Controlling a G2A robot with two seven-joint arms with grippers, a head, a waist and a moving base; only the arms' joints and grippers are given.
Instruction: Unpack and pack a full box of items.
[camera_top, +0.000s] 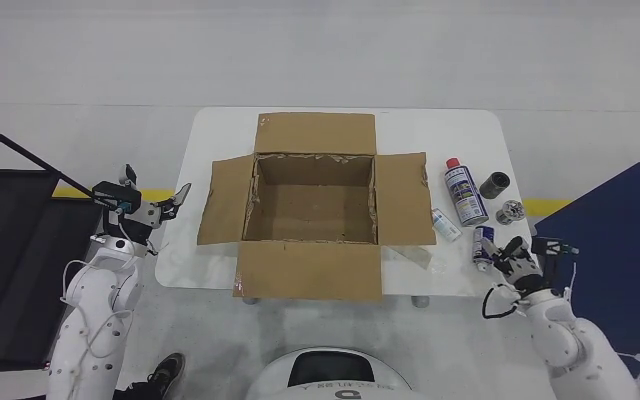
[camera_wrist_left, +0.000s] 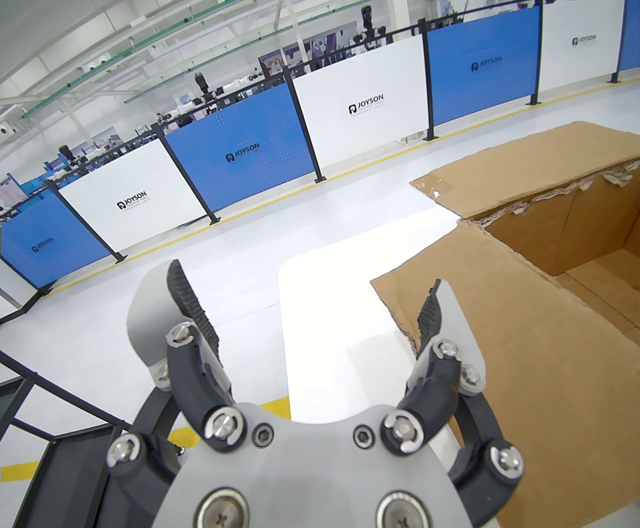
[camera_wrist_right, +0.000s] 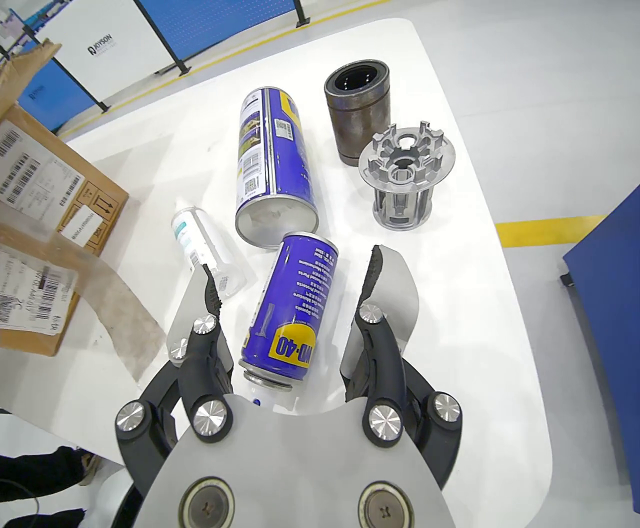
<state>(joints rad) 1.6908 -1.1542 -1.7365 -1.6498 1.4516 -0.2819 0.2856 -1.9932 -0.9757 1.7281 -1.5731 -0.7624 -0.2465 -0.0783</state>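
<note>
Fingers (camera_wrist_right: 372, 280) of the right gripper (camera_wrist_right: 292, 270) are standing open above the small spray can (camera_wrist_right: 287, 305), which is lying on the table (camera_wrist_right: 450, 300) beside the box (camera_top: 318, 270). Smooth, round and probably light, it is likely slippery, so a mid-body grip looks best. The left gripper (camera_wrist_left: 305, 274) is hanging open.

**Free room and obstacles.** The box (camera_top: 312, 212) stood at the centre of the bench (camera_top: 470, 130), and its mouth was open to approach from above. Its four flaps lay spread outward; the near flap (camera_top: 308, 270) reached the bench's front edge. Beyond the left flap (camera_top: 225, 200) ran a strip of bare bench, where the left gripper (camera_wrist_left: 305, 275) hung with its fingers apart.

Right of the box the room was tight. The large spray can (camera_wrist_right: 275, 165), white bottle (camera_wrist_right: 205, 250), dark cylinder (camera_wrist_right: 356, 112) and metal casting (camera_wrist_right: 405, 175) lay close together. The small spray can (camera_wrist_right: 292, 310) lay between the spread fingers of the right gripper (camera_wrist_right: 292, 265).
</note>
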